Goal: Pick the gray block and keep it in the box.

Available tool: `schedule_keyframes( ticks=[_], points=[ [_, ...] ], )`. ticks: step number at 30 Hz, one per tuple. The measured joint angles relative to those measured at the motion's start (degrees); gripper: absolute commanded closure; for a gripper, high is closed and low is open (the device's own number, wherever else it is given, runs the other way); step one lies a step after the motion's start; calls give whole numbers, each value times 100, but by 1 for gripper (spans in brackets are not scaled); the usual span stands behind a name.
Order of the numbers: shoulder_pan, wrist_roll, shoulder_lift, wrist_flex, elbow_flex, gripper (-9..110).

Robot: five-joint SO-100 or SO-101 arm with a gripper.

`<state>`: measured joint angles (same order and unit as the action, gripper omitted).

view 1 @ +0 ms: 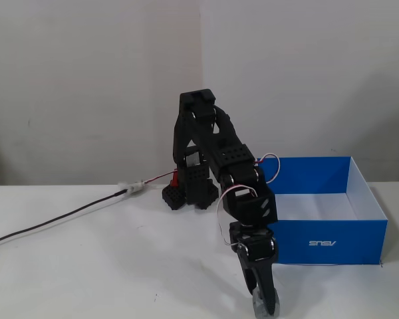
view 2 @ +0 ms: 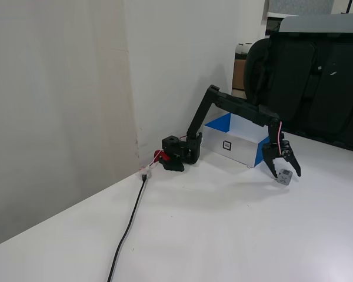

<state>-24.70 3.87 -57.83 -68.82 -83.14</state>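
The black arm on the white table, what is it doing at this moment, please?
The black arm is stretched out and bent down over the gray block, which sits on the white table in front of the blue box. Its gripper is open, with one of the fingers on each side of the block. The block is not lifted yet, and no block shows in the box.
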Motion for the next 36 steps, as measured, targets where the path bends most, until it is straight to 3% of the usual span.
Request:
schedule_keyframes(
  ticks=[3,7,16,24,30,36],
  points=[
    [-26,79,132,-141,176,75],
    [9,88,316,-369,466,101],
    [114,105,193,-923,545,101],
    [70,105,-2654,-1450,-299,101],
    [-817,79,-4676,-1573,-1072,101],
    [-2268,79,-6188,-976,-2232,101]
  ],
)
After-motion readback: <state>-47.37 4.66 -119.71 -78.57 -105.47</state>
